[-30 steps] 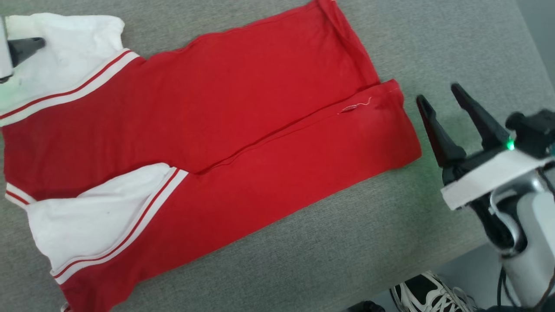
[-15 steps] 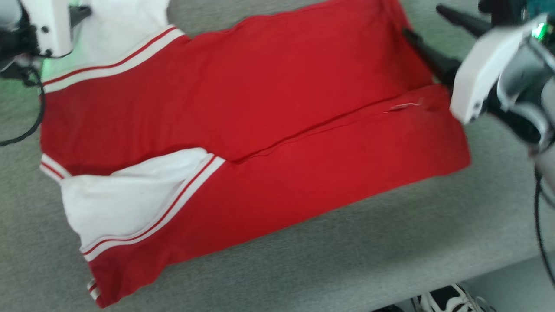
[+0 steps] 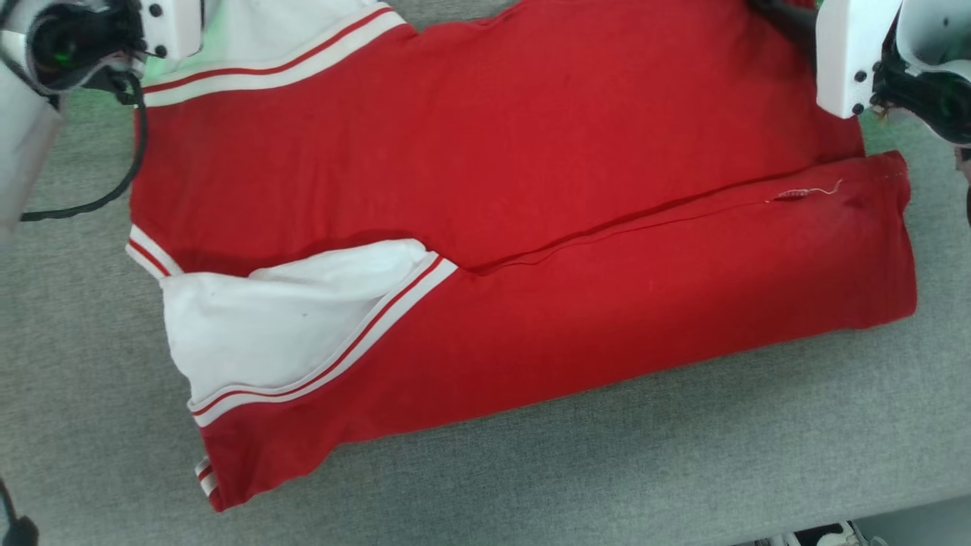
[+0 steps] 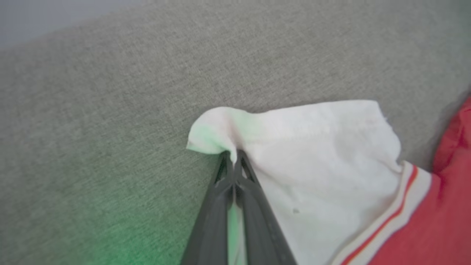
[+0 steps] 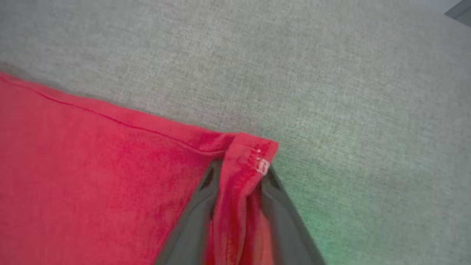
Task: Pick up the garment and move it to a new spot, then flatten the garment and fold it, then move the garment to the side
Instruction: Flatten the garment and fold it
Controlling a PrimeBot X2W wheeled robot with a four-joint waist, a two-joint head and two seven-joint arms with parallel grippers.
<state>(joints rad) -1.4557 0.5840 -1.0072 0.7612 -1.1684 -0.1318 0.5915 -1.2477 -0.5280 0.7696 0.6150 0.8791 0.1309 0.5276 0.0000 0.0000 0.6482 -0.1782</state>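
Observation:
The garment (image 3: 531,152), a red jersey with white sleeve panels and striped trim, lies folded lengthwise on the grey table. My left gripper (image 4: 232,152) is shut on the corner of the far white sleeve (image 4: 312,147), and that corner puckers up at the tips. My right gripper (image 5: 239,171) straddles the garment's far red hem corner (image 5: 254,147). Bunched red cloth fills the gap between its fingers, and blur hides how firmly they press. In the head view the left wrist (image 3: 98,30) is at the top left and the right wrist (image 3: 857,61) at the top right.
Grey fabric table (image 3: 531,485) stretches in front of the garment and beyond its far edge (image 5: 331,73). The table's front edge runs along the lower right, with a bit of a person's shoe (image 3: 823,535) below it. A black cable (image 3: 114,174) loops off the left wrist.
The head camera has shifted, sliding the scene right. My left gripper has closed on the white sleeve corner. My right gripper went from beside the garment's right end to the far hem corner.

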